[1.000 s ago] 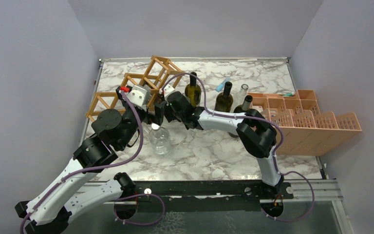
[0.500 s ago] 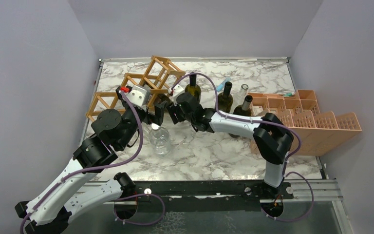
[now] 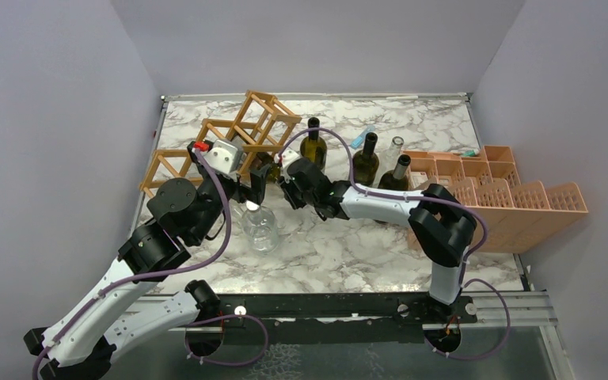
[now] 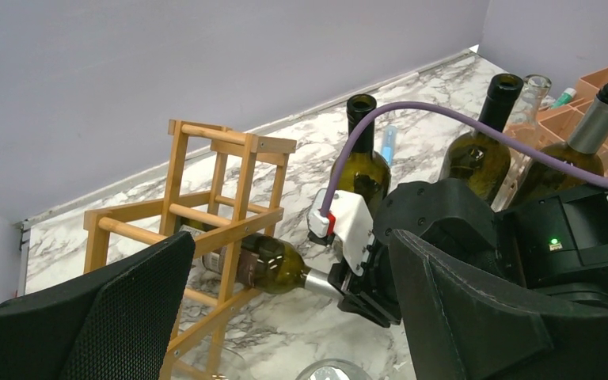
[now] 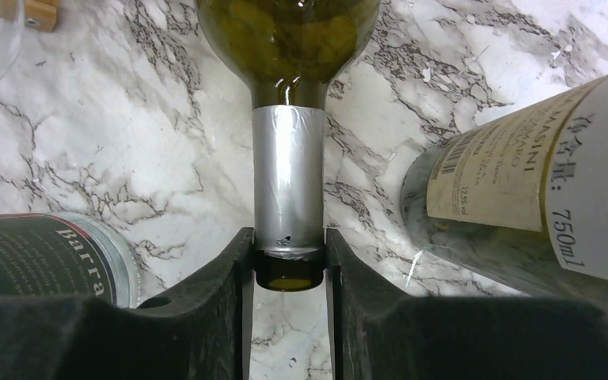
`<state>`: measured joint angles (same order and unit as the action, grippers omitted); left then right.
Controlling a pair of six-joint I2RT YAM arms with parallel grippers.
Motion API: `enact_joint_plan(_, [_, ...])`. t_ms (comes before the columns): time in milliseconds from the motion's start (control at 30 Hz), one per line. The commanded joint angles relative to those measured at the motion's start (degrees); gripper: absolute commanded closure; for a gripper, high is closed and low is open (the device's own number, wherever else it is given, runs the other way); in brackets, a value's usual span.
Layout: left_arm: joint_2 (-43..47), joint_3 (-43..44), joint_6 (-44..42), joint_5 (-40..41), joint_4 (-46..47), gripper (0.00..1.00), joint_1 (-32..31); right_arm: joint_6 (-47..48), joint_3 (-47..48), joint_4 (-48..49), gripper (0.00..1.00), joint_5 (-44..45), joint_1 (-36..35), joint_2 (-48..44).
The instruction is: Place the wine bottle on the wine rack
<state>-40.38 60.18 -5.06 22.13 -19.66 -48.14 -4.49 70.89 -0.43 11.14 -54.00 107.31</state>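
Observation:
The wine bottle (image 4: 273, 265), green glass with a silver foil neck (image 5: 287, 182), lies on its side with its body inside a low opening of the wooden wine rack (image 4: 222, 214) and its neck poking out to the right. My right gripper (image 5: 288, 245) is shut on the neck's tip, one finger on each side. From above, the right gripper (image 3: 286, 176) sits just right of the wine rack (image 3: 241, 131). My left gripper (image 4: 289, 237) hangs open above and in front of the bottle, holding nothing. Its fingers (image 3: 251, 186) hover close by the rack's front.
A clear glass bottle (image 3: 260, 226) stands under the left arm. Three dark bottles (image 3: 313, 146) (image 3: 364, 158) (image 3: 397, 170) stand behind the right arm, one with a white label (image 5: 522, 198) close by the gripper. A salmon-pink crate (image 3: 499, 198) fills the right side.
The right gripper has shifted slightly right and toward the front, and its jaws have closed onto the bottle's neck. The left arm has barely moved.

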Motion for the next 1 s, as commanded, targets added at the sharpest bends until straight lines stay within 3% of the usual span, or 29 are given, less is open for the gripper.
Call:
enact_joint_plan(0, [0.96,0.16,1.4,-0.94,-0.66,0.01,-0.2,0.01,2.74,1.45,0.76,0.82,-0.41,2.41])
enact_joint_plan(333, [2.3,0.26,2.33,-0.69,-0.99,0.01,-0.21,0.62,8.58,2.0,0.78,3.59,-0.41,5.81])
enact_joint_plan(467, [2.16,0.3,2.34,-0.98,-1.02,0.01,-0.21,-0.32,9.63,2.09,0.7,3.79,-0.41,6.0])
enact_joint_plan(733, [2.31,0.35,2.34,-1.12,-1.3,0.01,-0.23,-1.98,8.18,0.88,0.42,4.23,-0.41,1.83])
enact_joint_plan(967, [2.39,2.9,5.26,-2.6,-3.01,0.01,-0.2,-3.24,6.46,-3.34,0.39,-1.3,-0.32,-7.66])
